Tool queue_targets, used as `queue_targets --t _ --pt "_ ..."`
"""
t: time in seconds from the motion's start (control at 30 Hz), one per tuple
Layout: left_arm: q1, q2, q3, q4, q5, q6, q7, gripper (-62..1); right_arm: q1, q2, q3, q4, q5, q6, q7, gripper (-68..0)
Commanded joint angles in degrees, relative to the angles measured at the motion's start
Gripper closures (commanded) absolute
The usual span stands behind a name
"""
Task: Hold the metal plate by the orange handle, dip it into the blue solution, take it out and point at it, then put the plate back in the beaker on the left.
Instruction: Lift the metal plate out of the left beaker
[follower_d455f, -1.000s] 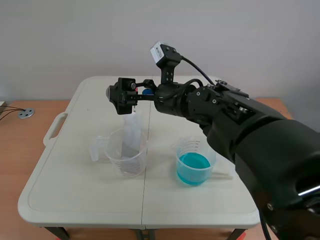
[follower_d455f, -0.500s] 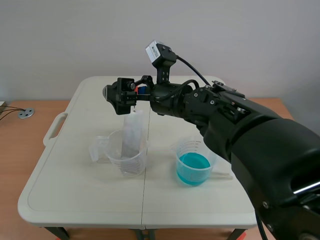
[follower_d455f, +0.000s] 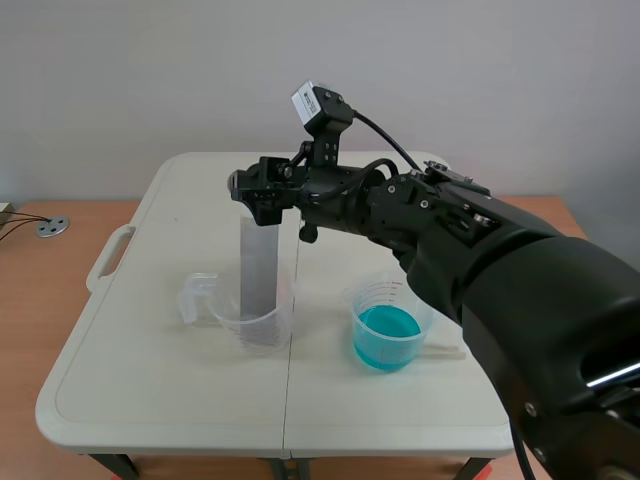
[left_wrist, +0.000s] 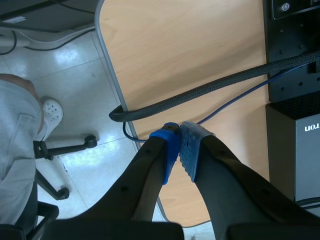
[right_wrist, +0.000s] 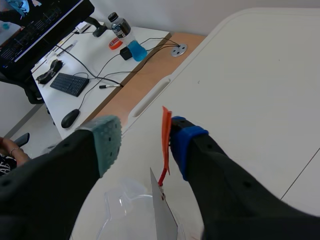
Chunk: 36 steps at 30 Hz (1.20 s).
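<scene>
Fingers of the right gripper are partly open and closing on the orange handle. The orange handle stands right beside the blue pad (I cannot tell if they touch). The grey-green pad is a little away from it. The metal plate stands up straight in the left beaker. The blue solution sits in the other beaker nearby. The left gripper is closed on nothing.
</scene>
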Motion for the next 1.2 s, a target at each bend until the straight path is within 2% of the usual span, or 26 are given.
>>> queue_targets --t 0.0,0.1,0.2,0.3,0.47,0.57,0.87,1.17 --pt "0.5 -0.2 -0.1 0.8 -0.2 -0.1 -0.4 -3.0 1.9 -0.2 -0.1 1.4 0.7 0.2 0.6 -15.0" --pt "0.4 -0.2 -0.1 0.8 -0.2 -0.1 -0.4 -3.0 1.9 -0.2 -0.1 1.4 0.6 0.2 0.6 -9.4" --pt "0.4 -0.2 -0.1 0.8 -0.2 -0.1 -0.4 -3.0 1.9 -0.2 -0.1 1.4 0.6 0.2 0.6 -0.8" --pt "0.4 -0.2 -0.1 0.8 -0.2 -0.1 -0.4 -3.0 1.9 -0.2 -0.4 1.4 0.6 0.5 0.6 -1.1" --pt "0.4 -0.2 -0.1 0.8 -0.2 -0.1 -0.4 -3.0 1.8 -0.2 -1.6 1.4 0.6 5.9 0.6 -1.1" --pt "0.4 -0.2 -0.1 0.8 -0.2 -0.1 -0.4 -3.0 1.8 -0.2 -1.9 1.4 0.6 7.5 0.6 -1.1" --pt "0.4 -0.2 -0.1 0.8 -0.2 -0.1 -0.4 -3.0 1.7 -0.1 -2.3 3.8 -1.6 7.5 0.6 -1.1" --pt "0.4 -0.2 -0.1 0.8 -0.2 -0.1 -0.4 -3.0 -0.2 0.1 -4.9 12.3 -3.9 7.5 0.2 -1.1"
